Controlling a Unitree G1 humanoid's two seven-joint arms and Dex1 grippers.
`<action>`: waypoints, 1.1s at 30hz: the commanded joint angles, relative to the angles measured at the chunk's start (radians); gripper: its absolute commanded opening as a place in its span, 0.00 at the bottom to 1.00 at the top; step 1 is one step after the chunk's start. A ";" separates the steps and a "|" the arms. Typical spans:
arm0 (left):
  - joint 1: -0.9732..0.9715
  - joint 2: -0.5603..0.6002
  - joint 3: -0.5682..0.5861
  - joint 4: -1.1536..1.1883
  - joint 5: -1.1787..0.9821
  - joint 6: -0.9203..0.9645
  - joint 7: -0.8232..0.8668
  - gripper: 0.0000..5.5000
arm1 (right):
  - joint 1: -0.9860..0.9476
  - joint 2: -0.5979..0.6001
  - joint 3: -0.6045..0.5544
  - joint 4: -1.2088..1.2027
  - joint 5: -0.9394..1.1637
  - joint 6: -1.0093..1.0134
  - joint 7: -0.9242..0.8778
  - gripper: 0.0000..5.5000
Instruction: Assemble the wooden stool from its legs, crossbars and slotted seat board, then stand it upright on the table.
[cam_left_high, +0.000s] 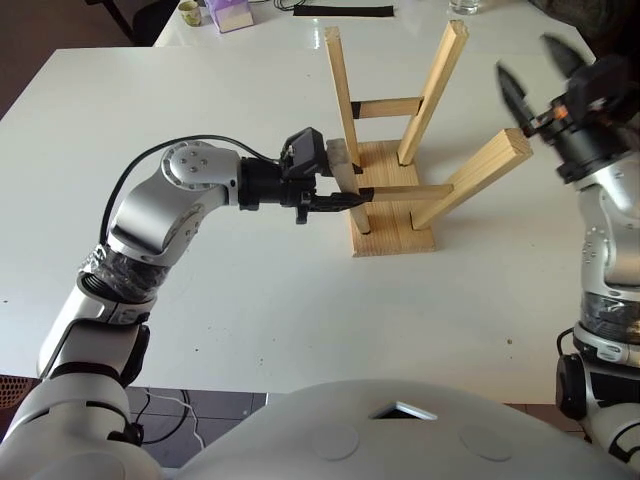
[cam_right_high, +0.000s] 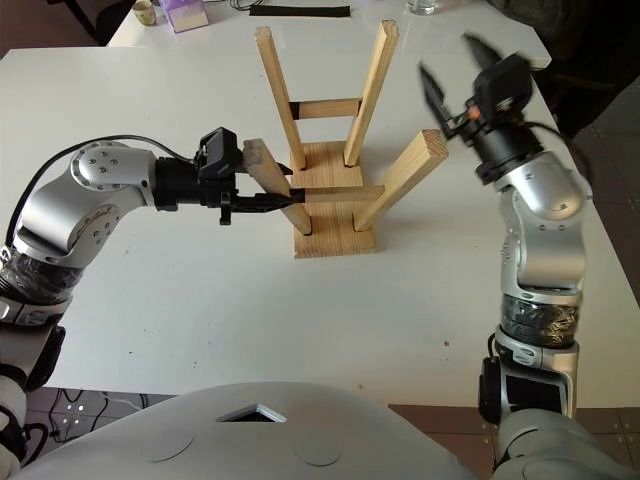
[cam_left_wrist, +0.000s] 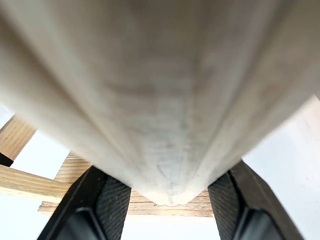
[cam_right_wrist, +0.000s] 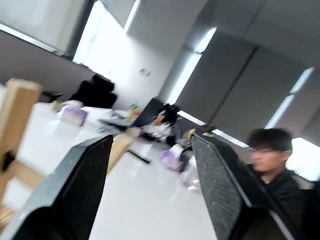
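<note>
One stool leg (cam_left_wrist: 160, 100) between left jaws

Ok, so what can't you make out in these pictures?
Head views: the left fingers cover part of the held leg.
Left wrist view: that leg sits against the camera, hiding the joint.
Right wrist view: blurred; the stool is cut off by the edge.
</note>
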 joint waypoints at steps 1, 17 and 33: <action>0.102 0.027 -0.100 0.068 0.106 0.158 0.030 0.37 | -0.154 0.087 0.046 -0.250 0.079 0.173 -0.129 0.52; 0.030 0.015 -0.140 0.133 0.135 0.140 -0.013 0.37 | 0.107 0.307 0.545 -0.291 -0.096 0.265 -0.299 0.52; 0.044 0.018 -0.146 0.076 0.116 0.171 0.001 0.37 | 0.323 0.370 0.575 -0.106 -0.215 0.332 -0.368 0.52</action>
